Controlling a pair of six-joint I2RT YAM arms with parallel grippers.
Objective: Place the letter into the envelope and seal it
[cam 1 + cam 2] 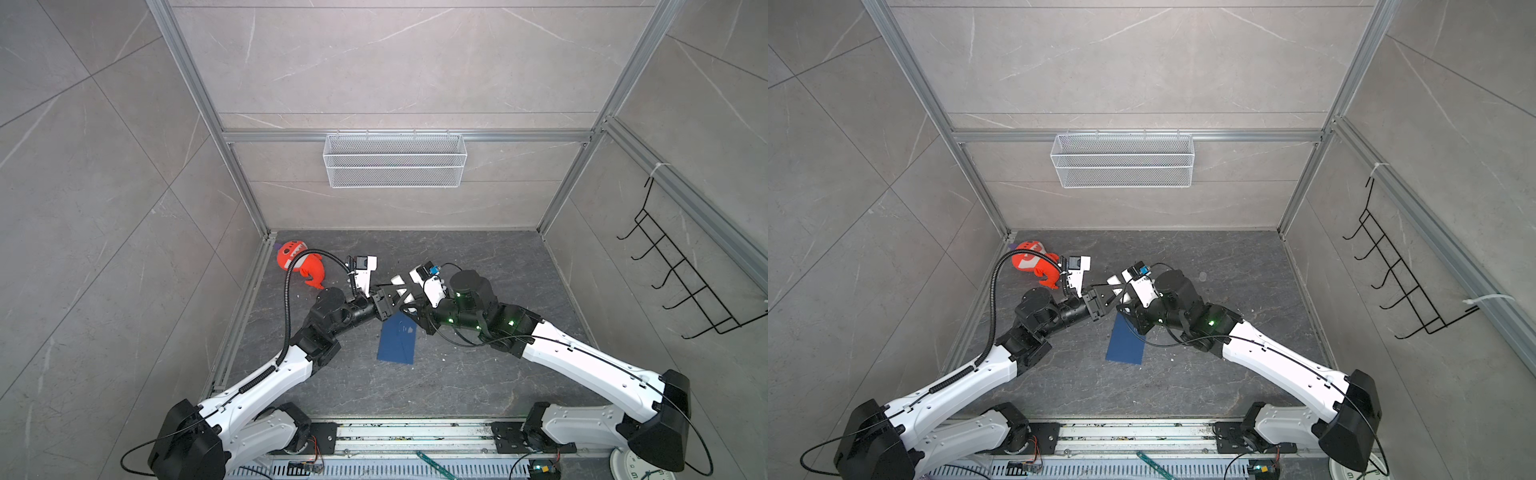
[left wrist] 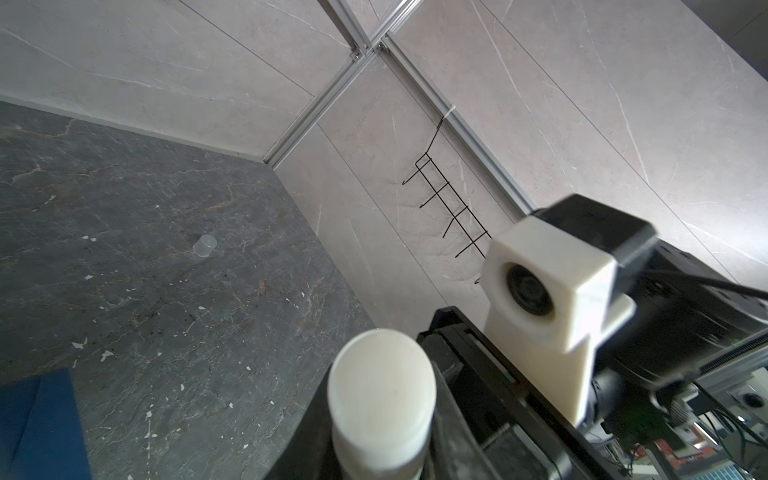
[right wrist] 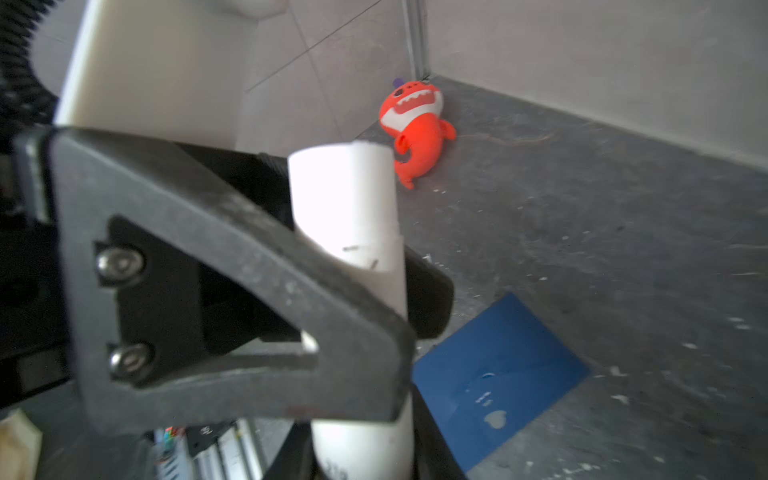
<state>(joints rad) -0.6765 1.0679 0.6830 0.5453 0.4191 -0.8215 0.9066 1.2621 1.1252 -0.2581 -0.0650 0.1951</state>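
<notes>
Right wrist view puts the right jaws at the bottom edge, clenched on a white glue stick [image 3: 345, 199]. In the left wrist view the left jaws clamp what looks like the same stick's other end. Just beneath where they meet, the envelope [image 3: 498, 365] lies flat on the surface [image 3: 623, 257], its flap seemingly folded down, touching neither pair of jaws. No letter shows anywhere, so it is probably already inside. Insertion looks done and sealing is left, though I cannot tell whether glue is on the flap. Farther from the envelope sit a small clear cap [image 2: 204, 246] and an orange toy [image 3: 415, 124].
</notes>
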